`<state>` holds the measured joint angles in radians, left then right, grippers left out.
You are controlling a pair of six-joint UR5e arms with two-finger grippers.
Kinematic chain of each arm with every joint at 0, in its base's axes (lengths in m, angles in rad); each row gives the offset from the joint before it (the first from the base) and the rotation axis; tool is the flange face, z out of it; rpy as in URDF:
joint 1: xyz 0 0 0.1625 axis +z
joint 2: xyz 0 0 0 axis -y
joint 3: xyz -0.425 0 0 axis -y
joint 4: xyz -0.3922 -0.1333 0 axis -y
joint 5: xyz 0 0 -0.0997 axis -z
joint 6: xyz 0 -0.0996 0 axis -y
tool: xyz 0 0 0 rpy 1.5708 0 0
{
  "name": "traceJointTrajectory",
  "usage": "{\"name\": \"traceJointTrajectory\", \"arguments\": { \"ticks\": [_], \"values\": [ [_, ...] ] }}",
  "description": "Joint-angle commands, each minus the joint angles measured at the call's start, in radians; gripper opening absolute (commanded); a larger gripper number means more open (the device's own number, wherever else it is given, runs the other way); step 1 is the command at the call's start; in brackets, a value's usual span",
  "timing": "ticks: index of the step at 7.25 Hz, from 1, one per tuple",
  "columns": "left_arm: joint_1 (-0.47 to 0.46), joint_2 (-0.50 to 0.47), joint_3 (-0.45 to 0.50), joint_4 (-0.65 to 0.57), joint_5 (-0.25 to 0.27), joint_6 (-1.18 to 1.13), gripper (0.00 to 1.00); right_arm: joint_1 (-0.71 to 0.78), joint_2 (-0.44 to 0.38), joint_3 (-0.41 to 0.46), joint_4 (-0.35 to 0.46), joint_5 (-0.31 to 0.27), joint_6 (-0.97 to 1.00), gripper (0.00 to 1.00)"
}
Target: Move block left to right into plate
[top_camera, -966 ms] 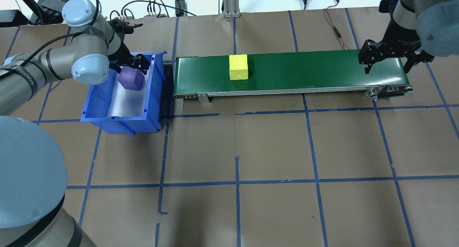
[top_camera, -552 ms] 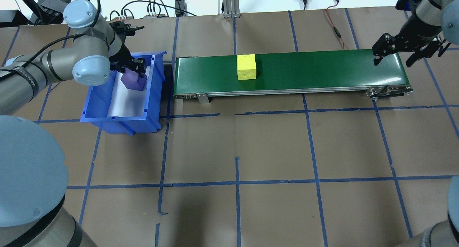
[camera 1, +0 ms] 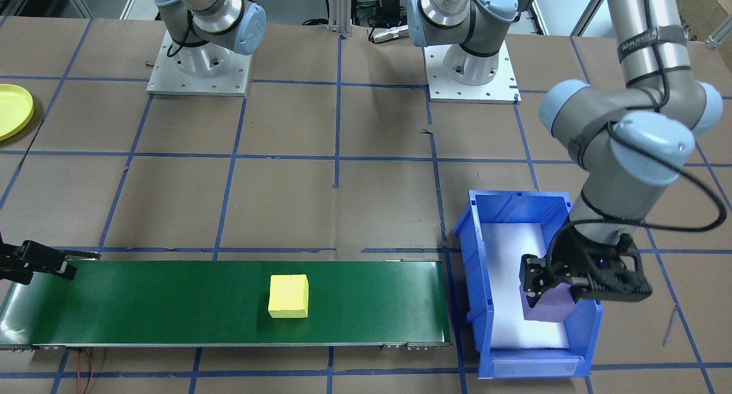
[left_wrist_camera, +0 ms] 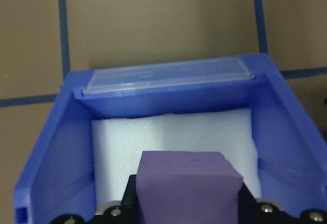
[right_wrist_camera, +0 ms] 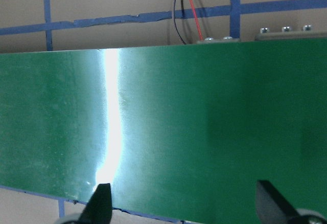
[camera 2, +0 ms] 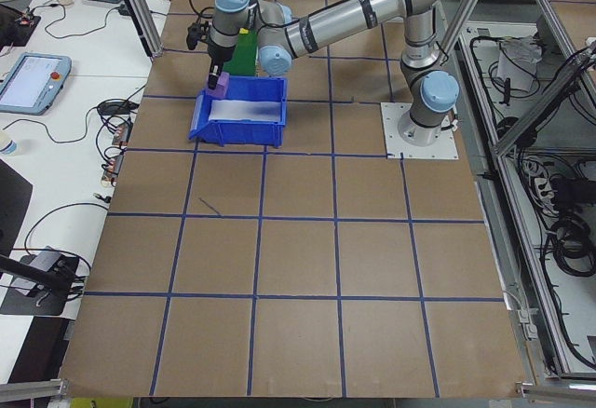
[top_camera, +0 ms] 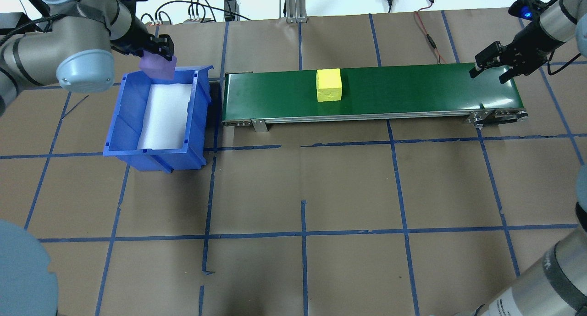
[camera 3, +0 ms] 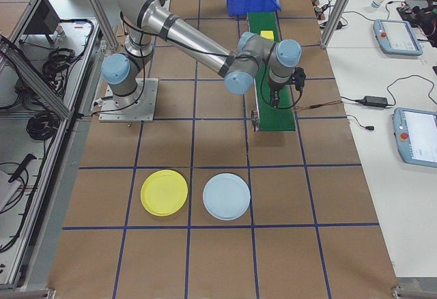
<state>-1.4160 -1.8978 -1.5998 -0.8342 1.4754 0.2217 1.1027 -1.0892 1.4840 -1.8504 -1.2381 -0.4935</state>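
Purple block (top_camera: 158,65) pinched in left hand (top_camera: 156,54) above blue bin (top_camera: 124,106); right hand (top_camera: 495,67) spread.

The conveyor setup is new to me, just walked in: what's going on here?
The left gripper holds a purple block lifted above the blue bin. A yellow block sits on the green conveyor. The right gripper hangs open over the belt's far end. The yellow plate is empty.

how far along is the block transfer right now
Done: a yellow block already rides the green conveyor. In hand: the left hand holds a purple block raised over the blue bin. Left: the open right hand waits at the belt's end; the yellow plate is empty.
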Motion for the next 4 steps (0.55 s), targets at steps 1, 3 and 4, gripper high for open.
{"name": "traceJointTrajectory", "arguments": {
  "ticks": [1,3,4],
  "values": [
    [-0.042,0.048,-0.012,0.030,-0.082,-0.031,0.27,-0.007,-0.004,0.059,-0.007,0.089,-0.069,1.00],
    [-0.101,0.013,-0.020,0.089,-0.081,-0.195,0.27,-0.009,-0.043,0.139,-0.010,0.112,-0.076,1.00],
    [-0.119,-0.018,-0.023,0.108,-0.076,-0.200,0.27,-0.009,-0.060,0.139,-0.010,0.100,-0.062,1.00]
  ]
}}
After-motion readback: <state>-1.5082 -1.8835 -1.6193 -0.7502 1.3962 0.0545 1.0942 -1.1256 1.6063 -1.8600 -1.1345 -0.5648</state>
